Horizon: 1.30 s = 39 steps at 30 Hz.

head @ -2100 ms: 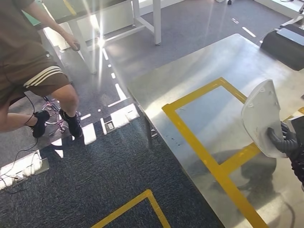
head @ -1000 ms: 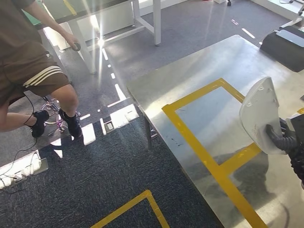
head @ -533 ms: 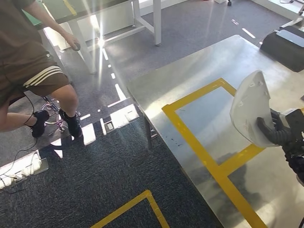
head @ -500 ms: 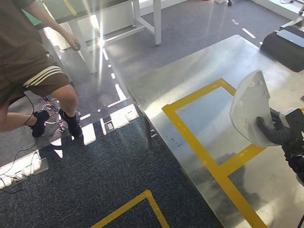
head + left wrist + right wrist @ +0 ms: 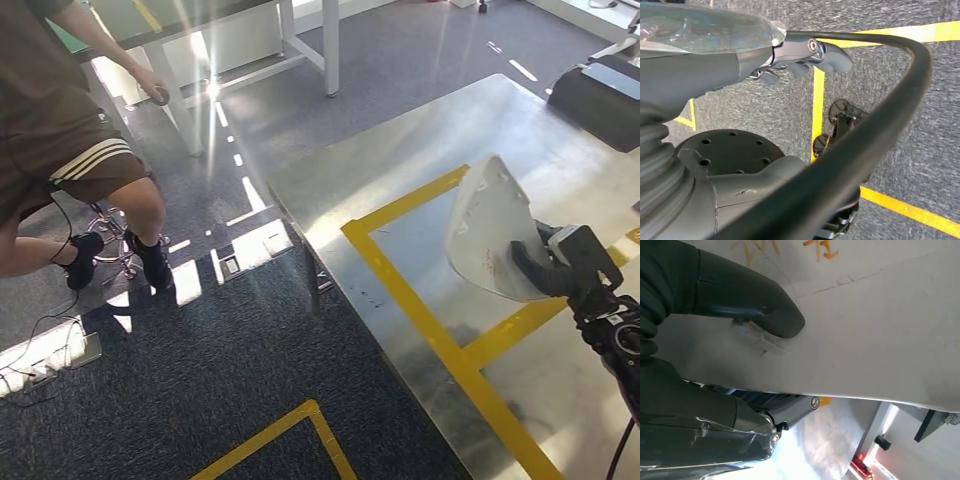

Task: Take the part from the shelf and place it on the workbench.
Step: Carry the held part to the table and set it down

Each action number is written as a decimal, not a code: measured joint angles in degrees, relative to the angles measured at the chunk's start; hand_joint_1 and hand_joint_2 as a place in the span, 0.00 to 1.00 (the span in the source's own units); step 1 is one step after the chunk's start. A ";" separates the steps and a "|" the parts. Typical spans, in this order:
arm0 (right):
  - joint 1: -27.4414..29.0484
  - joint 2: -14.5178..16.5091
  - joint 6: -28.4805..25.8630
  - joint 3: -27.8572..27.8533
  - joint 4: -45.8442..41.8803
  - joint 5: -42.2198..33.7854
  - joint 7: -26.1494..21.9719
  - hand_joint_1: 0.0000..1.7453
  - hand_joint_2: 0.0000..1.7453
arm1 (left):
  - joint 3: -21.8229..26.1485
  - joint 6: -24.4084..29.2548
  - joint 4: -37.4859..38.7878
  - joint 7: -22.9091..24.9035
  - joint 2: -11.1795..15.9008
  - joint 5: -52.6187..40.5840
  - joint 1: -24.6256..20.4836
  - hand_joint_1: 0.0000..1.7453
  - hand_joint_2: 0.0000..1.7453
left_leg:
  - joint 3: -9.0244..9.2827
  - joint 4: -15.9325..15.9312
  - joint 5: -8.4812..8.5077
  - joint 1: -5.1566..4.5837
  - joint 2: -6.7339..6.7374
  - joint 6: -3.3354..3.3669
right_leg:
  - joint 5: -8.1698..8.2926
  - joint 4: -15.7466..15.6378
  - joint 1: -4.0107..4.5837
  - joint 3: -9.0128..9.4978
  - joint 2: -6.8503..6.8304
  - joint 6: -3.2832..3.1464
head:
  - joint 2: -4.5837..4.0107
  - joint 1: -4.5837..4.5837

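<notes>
Right robot hand (image 5: 547,268) clamped on white part (image 5: 489,225) — tilted above workbench (image 5: 392,160) — left robot hand (image 5: 802,55) empty, fingers loosely apart.

the right hand (image 5: 555,268) has carried the white part (image 5: 487,228) leftward, further over the workbench (image 5: 392,170).

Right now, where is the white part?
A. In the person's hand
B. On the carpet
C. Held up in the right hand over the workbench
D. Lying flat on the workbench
C: the right hand grips the white part, lifted above the workbench and its yellow tape.
</notes>
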 joint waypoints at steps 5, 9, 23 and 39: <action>-1.52 0.31 -4.29 2.16 0.23 4.39 0.76 1.00 1.00 | 0.00 -0.12 0.00 -0.07 0.02 -0.09 -0.01 0.00 1.00 | 0.00 0.00 0.00 0.00 -0.02 0.00 | 0.00 0.00 0.00 0.00 -0.01 0.00 | 0.00 0.01; -1.78 0.32 -8.89 3.61 0.32 9.26 2.31 1.00 1.00 | 0.00 -0.12 0.00 0.46 0.02 -0.22 0.00 0.00 1.00 | 0.00 0.00 0.00 0.00 -0.02 0.00 | 0.00 0.00 0.00 0.00 -0.02 0.00 | 0.00 0.01; -1.71 0.29 -17.24 7.42 -0.11 23.02 9.09 1.00 1.00 | 0.00 -0.27 0.00 0.69 0.01 -0.55 0.02 0.00 1.00 | 0.02 0.00 0.00 0.01 -0.02 0.00 | 0.00 0.00 0.00 0.00 -0.02 0.00 | 0.00 0.01; -2.32 0.60 -25.34 13.79 0.48 47.12 18.77 1.00 1.00 | -0.02 -1.18 0.00 0.12 -0.08 -1.22 0.02 0.00 1.00 | 0.02 -0.01 0.00 0.01 -0.01 0.00 | 0.00 0.00 0.01 0.01 -0.01 0.00 | 0.00 0.01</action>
